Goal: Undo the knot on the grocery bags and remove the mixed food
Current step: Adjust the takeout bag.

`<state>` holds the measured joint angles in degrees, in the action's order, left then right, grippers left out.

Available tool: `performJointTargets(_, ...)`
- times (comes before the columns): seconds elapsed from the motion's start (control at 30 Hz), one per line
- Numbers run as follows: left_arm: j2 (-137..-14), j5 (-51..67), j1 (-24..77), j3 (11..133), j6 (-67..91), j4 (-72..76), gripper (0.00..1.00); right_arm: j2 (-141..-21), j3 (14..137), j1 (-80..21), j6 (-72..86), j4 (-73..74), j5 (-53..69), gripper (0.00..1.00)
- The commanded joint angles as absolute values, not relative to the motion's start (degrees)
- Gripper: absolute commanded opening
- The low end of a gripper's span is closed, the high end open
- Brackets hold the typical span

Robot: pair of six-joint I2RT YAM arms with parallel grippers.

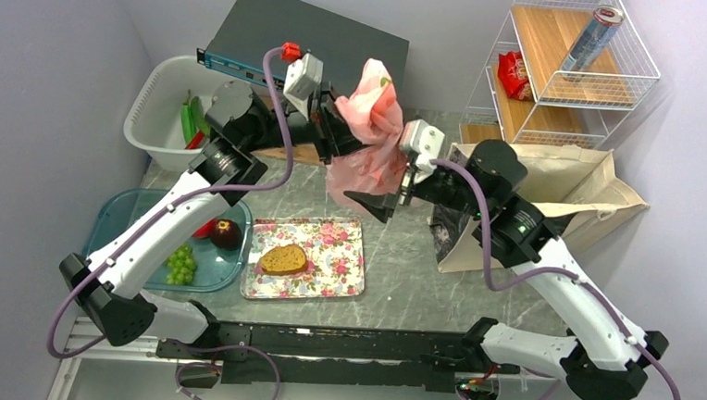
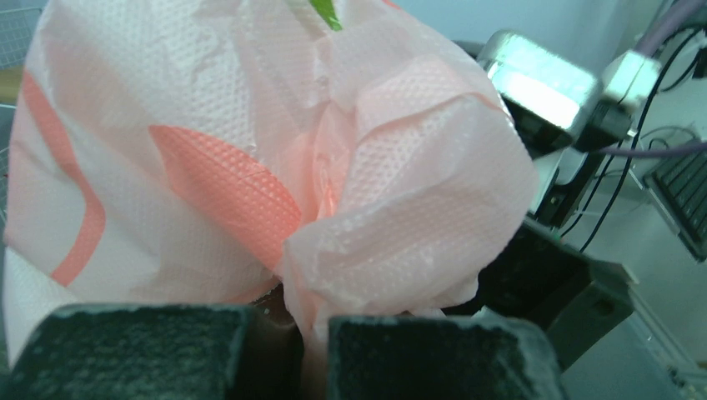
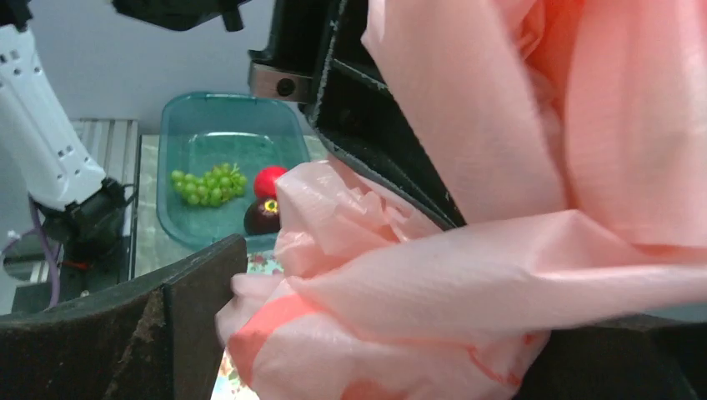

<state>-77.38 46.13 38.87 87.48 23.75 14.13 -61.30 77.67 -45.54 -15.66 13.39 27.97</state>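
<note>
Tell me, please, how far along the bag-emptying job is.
Done: bread slice on the floral tray; grapes and plum in the teal tray. In hand: left hand pinches the raised pink bag, right hand open around its bottom. Left: this bag, plus the tote.

You're looking at a pink bag: pale, translucent, embossed weave, coral-orange bands printed across it. The floral tray has a white ground, pink roses and green leaves, with a brown bread slice on it. Just beside the tray you get a teal bin holding green grapes, a dark maroon plum and a red apple. On the tray's other side you see a beige tote with a dark print panel. The table is grey marbled.
</note>
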Motion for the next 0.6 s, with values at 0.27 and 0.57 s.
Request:
performJointTargets(0.27, -70.53, 54.56, 35.92, 85.28, 18.76, 19.46, 0.1, -58.43, 73.23, -34.87, -2.6, 12.86, 23.78, 0.0)
performJointTargets(0.57, -66.13, 56.88, 39.87, 83.81, -53.42, -57.71, 0.21, -57.2, 76.01, -31.58, -12.53, 13.74, 23.91, 0.0)
